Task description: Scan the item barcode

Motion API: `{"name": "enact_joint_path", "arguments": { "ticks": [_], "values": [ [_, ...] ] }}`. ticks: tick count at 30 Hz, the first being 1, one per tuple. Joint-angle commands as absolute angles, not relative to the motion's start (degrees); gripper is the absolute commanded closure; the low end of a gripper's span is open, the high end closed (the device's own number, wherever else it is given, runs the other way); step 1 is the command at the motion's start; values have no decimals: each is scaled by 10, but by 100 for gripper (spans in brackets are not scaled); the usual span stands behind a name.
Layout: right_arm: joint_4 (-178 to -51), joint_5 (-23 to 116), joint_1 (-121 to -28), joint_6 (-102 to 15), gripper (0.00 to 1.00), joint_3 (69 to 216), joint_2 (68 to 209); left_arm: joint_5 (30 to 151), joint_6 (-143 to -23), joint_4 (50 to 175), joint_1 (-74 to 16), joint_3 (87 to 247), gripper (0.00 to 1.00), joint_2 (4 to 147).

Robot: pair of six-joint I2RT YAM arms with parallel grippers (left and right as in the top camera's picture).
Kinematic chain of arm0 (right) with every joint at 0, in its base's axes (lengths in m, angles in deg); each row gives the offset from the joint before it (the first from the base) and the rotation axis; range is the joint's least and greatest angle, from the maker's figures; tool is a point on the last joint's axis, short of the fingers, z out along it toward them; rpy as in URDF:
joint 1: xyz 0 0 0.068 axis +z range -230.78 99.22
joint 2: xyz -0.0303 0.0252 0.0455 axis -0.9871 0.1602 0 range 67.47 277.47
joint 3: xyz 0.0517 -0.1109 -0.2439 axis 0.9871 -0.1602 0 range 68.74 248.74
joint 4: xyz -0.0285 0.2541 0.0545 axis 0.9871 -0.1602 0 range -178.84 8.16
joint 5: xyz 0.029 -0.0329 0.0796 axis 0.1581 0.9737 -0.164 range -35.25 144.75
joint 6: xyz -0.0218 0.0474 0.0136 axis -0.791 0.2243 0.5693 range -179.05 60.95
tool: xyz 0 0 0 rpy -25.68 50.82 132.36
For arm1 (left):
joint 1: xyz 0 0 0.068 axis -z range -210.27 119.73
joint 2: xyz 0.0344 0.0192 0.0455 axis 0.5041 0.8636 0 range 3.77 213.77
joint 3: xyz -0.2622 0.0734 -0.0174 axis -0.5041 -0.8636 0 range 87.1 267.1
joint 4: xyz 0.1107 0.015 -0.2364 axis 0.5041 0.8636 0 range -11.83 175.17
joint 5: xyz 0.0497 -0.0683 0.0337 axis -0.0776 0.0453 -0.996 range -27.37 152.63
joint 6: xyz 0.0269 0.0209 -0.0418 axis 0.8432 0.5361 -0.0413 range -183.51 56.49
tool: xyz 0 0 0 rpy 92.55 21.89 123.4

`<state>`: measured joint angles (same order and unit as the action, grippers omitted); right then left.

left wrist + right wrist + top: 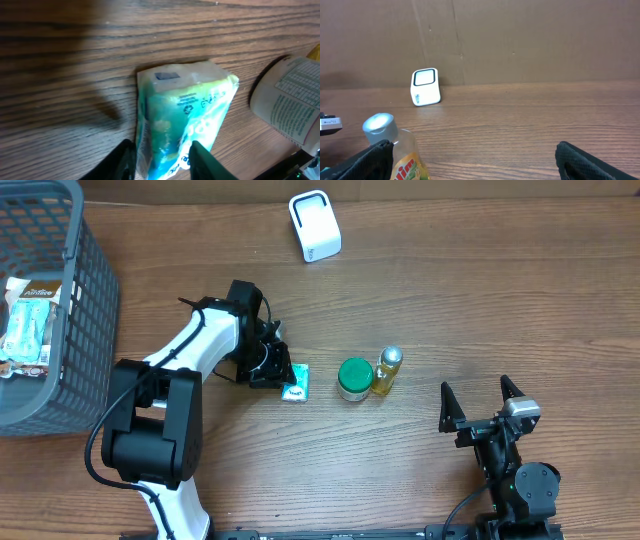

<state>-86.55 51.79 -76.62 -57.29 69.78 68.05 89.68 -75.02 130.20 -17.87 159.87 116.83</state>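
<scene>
Soft green-and-white plastic packet [295, 383] lying on the brown wooden surface [450, 300].
My left fingers [123, 161] flank it, grip impossible to tell; my right fingers [447, 404] gape empty, well apart.

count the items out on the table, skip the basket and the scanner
3: a packet at the left gripper, a green-lidded jar mid-table, and a yellow bottle right beside the jar. None seem hidden.

The left arm [190, 345] has glossy white shells between chunky black joints, a thin black cable [92, 448] looping beside its base, and a left gripper [160, 165] with rounded black fingers [125, 160]. The right arm [515, 475] is all black, its right gripper [476, 392] sharply pointed, with a small grey block [520, 409] behind.
</scene>
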Motion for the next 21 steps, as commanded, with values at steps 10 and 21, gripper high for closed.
{"name": "enact_joint_path", "arguments": {
  "ticks": [10, 21],
  "values": [
    [-863, 519, -764, -569, 0, 692, 676, 905, -744, 1272, -167, 1572, 67, 1174],
    [-863, 519, -764, -569, 0, 692, 676, 876, -747, 1308, -170, 1599, 96, 1172]
  ]
}}
